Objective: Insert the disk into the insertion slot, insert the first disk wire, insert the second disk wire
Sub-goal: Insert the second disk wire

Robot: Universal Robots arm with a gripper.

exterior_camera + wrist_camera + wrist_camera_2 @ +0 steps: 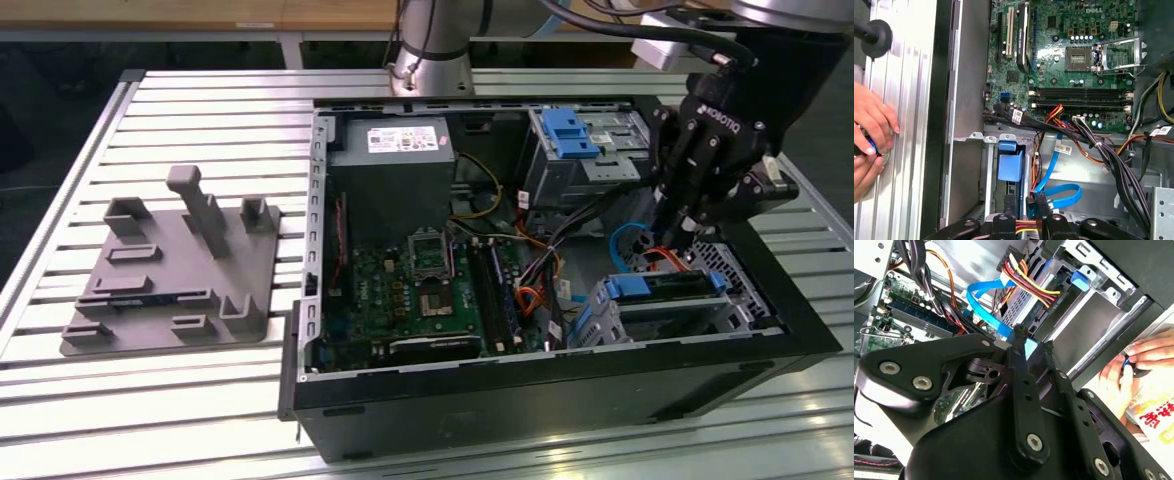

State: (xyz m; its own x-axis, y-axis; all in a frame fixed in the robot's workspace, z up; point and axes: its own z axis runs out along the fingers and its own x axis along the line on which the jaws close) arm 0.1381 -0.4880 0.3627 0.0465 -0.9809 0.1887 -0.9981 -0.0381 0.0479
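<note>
A slatted metal table (200, 400) is carrying an open computer case (534, 390), with a grey plastic fixture (174, 290) lying at 9 o'clock from it in the exterior view. The arm is reaching down from 1 o'clock into the case's corner at the exterior view's right, its gripper (678, 235) pointing downward just above the disk (663, 287). The disk, in its blue carrier, is sitting inside the insertion slot (667, 315), at about 4 o'clock from the motherboard (427, 290).

In the second wrist view the fingers (1021, 390) are standing part open, straddling the end of a blue flat cable (981, 302) but not yet gripping it. A bundle of red, yellow and black wires (1026, 280) is plugged in beside that cable.

In the first wrist view the blue carrier tab (1010, 165) is showing, and the blue cable is looping near the fingertips. A person's hands (871, 130) are resting on the table outside the case wall, holding a small object that is hard to make out. A larger bay with a blue latch (567, 135) is standing at 12 o'clock from the slot.
</note>
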